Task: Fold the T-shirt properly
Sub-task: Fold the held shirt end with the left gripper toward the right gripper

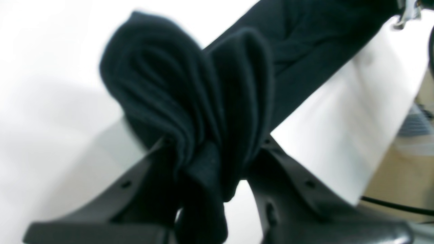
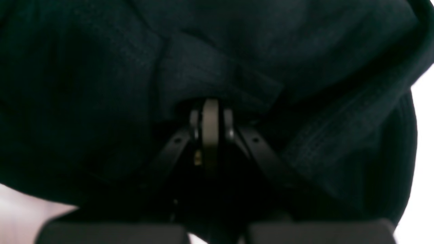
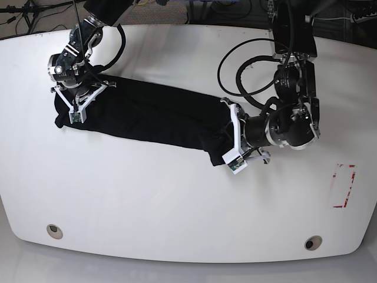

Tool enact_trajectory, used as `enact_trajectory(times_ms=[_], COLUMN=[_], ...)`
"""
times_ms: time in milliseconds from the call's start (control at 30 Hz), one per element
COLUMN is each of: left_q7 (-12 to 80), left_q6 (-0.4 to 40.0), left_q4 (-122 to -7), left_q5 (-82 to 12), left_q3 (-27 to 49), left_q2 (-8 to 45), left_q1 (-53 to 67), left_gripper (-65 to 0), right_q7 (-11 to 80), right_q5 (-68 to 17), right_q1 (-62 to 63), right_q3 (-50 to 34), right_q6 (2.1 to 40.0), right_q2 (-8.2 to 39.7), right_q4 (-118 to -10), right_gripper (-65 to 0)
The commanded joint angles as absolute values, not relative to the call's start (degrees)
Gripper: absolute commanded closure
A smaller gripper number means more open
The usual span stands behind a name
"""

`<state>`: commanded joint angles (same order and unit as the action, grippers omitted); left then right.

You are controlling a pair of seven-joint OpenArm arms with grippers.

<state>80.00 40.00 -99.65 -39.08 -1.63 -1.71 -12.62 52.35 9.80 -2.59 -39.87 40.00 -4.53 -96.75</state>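
Observation:
The black T-shirt (image 3: 147, 118) lies on the white table (image 3: 177, 200) as a long narrow band running from the far left to the middle. My left gripper (image 3: 222, 140) is at the band's right end. In the left wrist view it (image 1: 213, 144) is shut on a bunched fold of the T-shirt (image 1: 190, 84), lifted a little off the table. My right gripper (image 3: 72, 101) is at the band's left end. In the right wrist view its fingers (image 2: 211, 113) are pressed together on the T-shirt (image 2: 237, 54), which fills nearly the whole view.
Black cables (image 3: 247, 65) loop over the table behind the left arm. A red outlined rectangle (image 3: 344, 186) is marked near the table's right edge. Two round holes (image 3: 54, 230) (image 3: 313, 242) sit near the front edge.

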Motion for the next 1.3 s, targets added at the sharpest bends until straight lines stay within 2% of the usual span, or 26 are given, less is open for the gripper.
enact_trajectory(times_ms=[167, 667, 767, 900, 967, 1033, 1300], left_q7=[80.00, 80.00, 80.00, 80.00, 80.00, 80.00, 80.00], left_q6=[40.00, 40.00, 40.00, 40.00, 40.00, 40.00, 40.00], left_q4=[-95.08, -94.37, -94.37, -94.55, -94.64, -94.46, -94.55], left_q5=[-39.16, -39.08, -39.25, -39.52, -39.78, -41.36, -47.96], left_q3=[-1.36, -1.71, -2.95, -4.35, -4.44, -4.26, -4.00], left_q2=[-4.00, -9.00, -9.00, -9.00, -9.00, -9.00, -9.00], left_q1=[-12.97, -14.55, -15.78, -17.19, -17.98, -18.77, -20.26], left_gripper=[-10.0, -12.4, -21.0, -36.7, -40.3, -42.2, -42.2], right_q7=[52.35, 52.35, 52.35, 52.35, 52.35, 52.35, 52.35], right_q5=[9.80, 9.80, 9.80, 9.80, 9.80, 9.80, 9.80], right_q1=[-2.59, -2.59, -2.59, -2.59, -2.59, -2.59, -2.59], right_q3=[-39.87, -39.87, -39.87, -39.78, -39.78, -39.78, -39.78], right_q6=[40.00, 40.00, 40.00, 40.00, 40.00, 40.00, 40.00], right_q2=[-4.53, -4.53, -4.53, -4.53, -4.53, -4.53, -4.53], right_q4=[-96.75, -96.75, -96.75, -96.75, -96.75, -96.75, -96.75], right_gripper=[-2.1, -2.1, -2.1, -2.1, -2.1, -2.1, -2.1])
